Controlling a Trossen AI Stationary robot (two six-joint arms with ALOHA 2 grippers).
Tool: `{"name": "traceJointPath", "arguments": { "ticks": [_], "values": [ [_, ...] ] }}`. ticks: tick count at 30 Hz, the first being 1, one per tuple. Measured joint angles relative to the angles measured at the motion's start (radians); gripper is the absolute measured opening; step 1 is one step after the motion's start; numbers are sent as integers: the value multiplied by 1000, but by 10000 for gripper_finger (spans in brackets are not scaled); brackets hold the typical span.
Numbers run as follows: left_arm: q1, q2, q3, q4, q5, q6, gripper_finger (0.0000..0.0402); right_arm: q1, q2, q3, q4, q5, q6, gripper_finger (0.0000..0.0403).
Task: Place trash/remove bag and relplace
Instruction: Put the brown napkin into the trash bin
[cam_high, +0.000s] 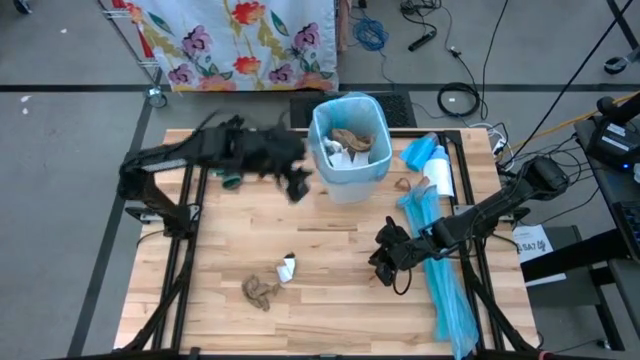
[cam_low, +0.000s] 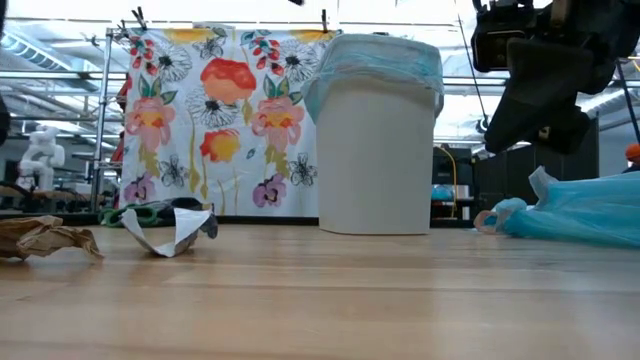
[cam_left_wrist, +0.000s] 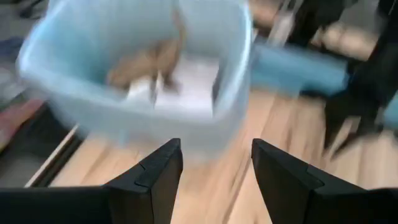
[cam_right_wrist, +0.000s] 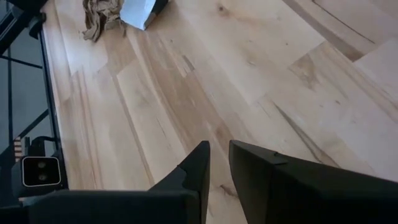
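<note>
Bright even light, left wrist view motion-blurred

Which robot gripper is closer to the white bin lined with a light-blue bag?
The left gripper, beside the white bin on its left; the right gripper hangs farther off, nearer the table's front.

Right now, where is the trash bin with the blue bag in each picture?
High view: the trash bin stands at the table's far edge, near the middle.
Low view: it stands right of centre, beside the flowered cloth.
Left wrist view: it fills the upper left, beyond the open left gripper.
Right wrist view: not in it.
Shared landmark: the crumpled brown paper on the table, seen in three views.
</note>
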Motion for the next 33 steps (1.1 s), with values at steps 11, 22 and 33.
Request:
{"name": "traceJointPath", "arguments": {
  "ticks": [11, 22, 33],
  "values": [
    [-390, -66, -383, -226, -157, -548, 196, -9, 0, 0, 9, 8, 15, 51],
    [-725, -69, -826, 136, -20, -1005, 196, -9, 0, 0, 10, -1, 42, 51],
    [-800, 26, -1036, 490, 87, -1133, 196, -7, 0, 0, 10, -6, 94, 51]
  ]
}}
